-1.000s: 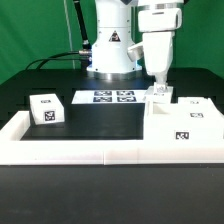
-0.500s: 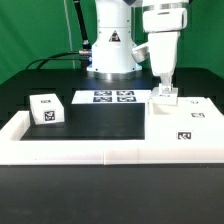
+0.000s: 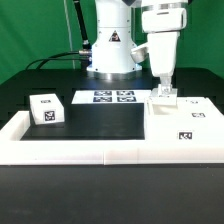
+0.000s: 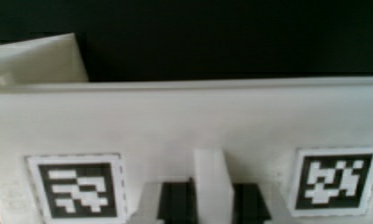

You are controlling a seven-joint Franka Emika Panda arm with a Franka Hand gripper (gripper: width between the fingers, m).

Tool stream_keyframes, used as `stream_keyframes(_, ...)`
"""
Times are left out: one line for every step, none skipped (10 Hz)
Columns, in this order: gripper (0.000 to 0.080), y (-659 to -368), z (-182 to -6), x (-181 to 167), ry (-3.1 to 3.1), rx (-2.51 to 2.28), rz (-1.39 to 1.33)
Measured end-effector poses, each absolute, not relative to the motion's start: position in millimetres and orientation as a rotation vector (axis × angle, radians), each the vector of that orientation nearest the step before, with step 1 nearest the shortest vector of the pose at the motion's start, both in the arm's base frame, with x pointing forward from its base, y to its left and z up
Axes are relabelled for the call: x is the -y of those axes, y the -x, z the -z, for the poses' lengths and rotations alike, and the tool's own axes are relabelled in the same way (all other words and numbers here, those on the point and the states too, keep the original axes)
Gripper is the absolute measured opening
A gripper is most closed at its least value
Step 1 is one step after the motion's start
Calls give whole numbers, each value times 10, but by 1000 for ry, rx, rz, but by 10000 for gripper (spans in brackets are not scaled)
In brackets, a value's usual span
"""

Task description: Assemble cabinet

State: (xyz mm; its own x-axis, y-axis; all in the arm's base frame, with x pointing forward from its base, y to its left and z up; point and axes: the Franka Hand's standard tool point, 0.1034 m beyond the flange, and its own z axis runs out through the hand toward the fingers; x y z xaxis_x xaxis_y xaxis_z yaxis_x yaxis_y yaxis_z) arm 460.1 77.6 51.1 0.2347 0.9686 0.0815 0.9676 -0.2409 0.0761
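Exterior view: the gripper (image 3: 163,88) hangs straight down over the cabinet parts on the exterior view's right. Its fingertips sit on a small upright white piece (image 3: 165,98), which bears a tag and stands on top of the hollow body (image 3: 182,130). The body rests on the black table (image 3: 100,122) against the low white rail (image 3: 90,153). The small block (image 3: 45,108) stands well apart at the exterior view's left, tag facing the camera. The marker board (image 3: 113,97) lies flat before the arm's base (image 3: 110,55).

Wrist view: blurred. A broad white surface (image 4: 183,120) fills the lower part of the frame and carries two tags (image 4: 76,186), one on each side of a thin white ridge (image 4: 209,170). Two dark fingers (image 4: 172,203) flank that ridge closely, so they are drawn in narrow and probably pinching it, though contact is not sharp.
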Motion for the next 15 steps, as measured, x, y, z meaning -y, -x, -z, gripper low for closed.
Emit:
stream_keyframes(70,-4612,-510,-763,-2441,-1953,-174)
stream_keyframes(70,-4665,-508,-760,-2416,-1980,-176)
stream_keyframes(70,-4724,-507,-756,-2394,-2003,-181)
stream_keyframes(70,-4746,-507,-744,-2378,-2018,-185)
stream_keyframes(70,-4748,-508,-740,-2367,-2030,-184)
stream_keyframes(70,-4748,-508,-739,-2349,-2052,-177)
stream_keyframes(70,-4749,-510,-737,-2338,-2065,-174)
stream_keyframes(70,-4749,-511,-737,-2341,-2061,-175)
stream_keyframes(70,-4749,-511,-737,-2341,-2061,-175)
stream_keyframes(70,-4749,-511,-737,-2341,-2061,-175)
stream_keyframes(70,-4749,-507,-735,-2335,-2068,-175)
stream_keyframes(70,-4756,-508,-726,-2321,-2082,-176)
stream_keyframes(71,-4788,-521,-722,-2316,-2091,-162)
stream_keyframes(71,-4843,-530,-719,-2316,-2097,-146)
stream_keyframes(70,-4889,-537,-713,-2314,-2102,-138)
